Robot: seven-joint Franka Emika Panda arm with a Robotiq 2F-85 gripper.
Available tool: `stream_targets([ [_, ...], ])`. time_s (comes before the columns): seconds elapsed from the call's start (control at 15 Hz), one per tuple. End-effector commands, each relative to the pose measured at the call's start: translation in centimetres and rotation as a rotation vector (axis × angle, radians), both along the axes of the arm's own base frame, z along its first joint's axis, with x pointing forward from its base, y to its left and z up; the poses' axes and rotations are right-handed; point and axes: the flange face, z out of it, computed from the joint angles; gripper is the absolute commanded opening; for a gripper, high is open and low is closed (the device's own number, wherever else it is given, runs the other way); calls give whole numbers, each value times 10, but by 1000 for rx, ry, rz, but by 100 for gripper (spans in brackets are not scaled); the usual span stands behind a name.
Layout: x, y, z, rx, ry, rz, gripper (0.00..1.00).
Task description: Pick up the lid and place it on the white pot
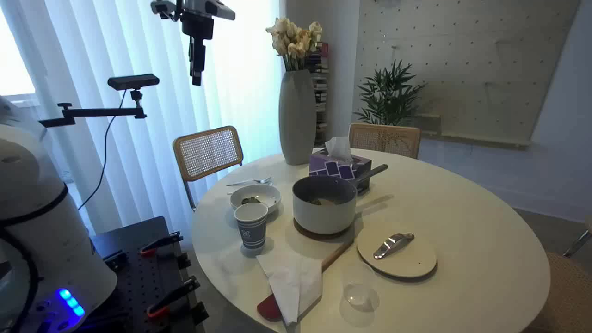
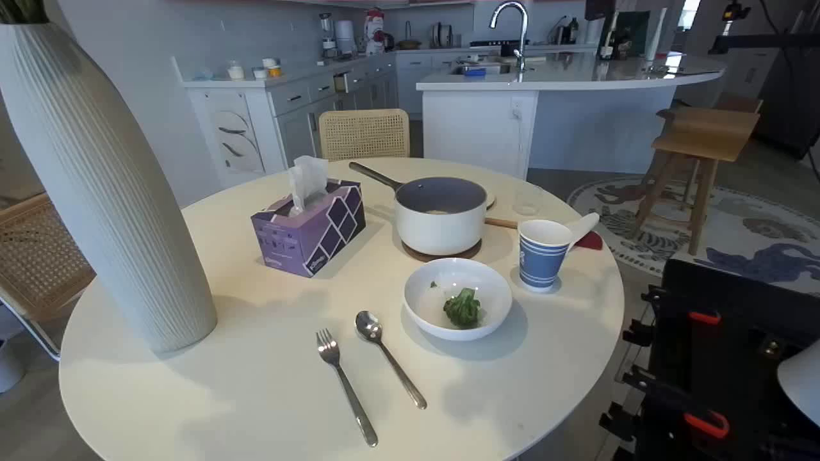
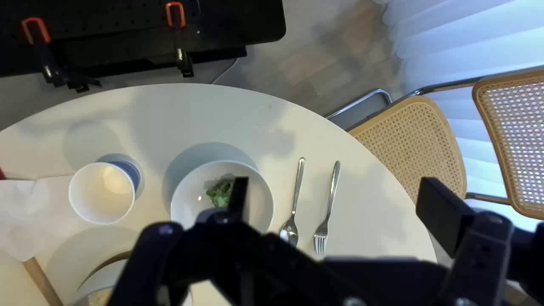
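The lid (image 1: 416,259) is flat, round and pale with a shiny metal strap handle. It lies on the round table beside the pot in an exterior view. Only a sliver of its edge (image 2: 491,200) shows behind the pot in an exterior view. The white pot (image 1: 323,216) (image 2: 441,232) stands uncovered on a brown mat, with a dark handle and some food inside. Part of its rim (image 3: 100,277) shows at the lower left of the wrist view. My gripper (image 1: 196,77) hangs high above the table's window side. In the wrist view its fingers (image 3: 333,197) are wide apart and empty.
A white bowl (image 2: 419,301) with broccoli, a paper cup (image 2: 539,262), a fork (image 2: 346,384) and a spoon (image 2: 391,358) lie near the pot. A tissue box (image 2: 307,237) and tall vase (image 1: 297,115) stand behind. A napkin (image 1: 296,282) over a red spatula and a clear cup (image 1: 358,298) lie in front.
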Motion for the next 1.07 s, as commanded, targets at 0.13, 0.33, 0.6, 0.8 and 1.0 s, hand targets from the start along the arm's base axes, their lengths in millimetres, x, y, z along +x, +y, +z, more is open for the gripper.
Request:
stream_targets([
  [0.13, 22, -22, 2, -7, -15, -72, 100],
  [0.33, 51, -73, 3, -8, -34, -178, 100],
  [0.6, 90, -161, -3, -26, -72, -275, 100],
  [0.8, 118, -215, -15, -30, -90, -267, 100],
  [1.0, 141, -255, -32, -21, -88, -194, 100],
])
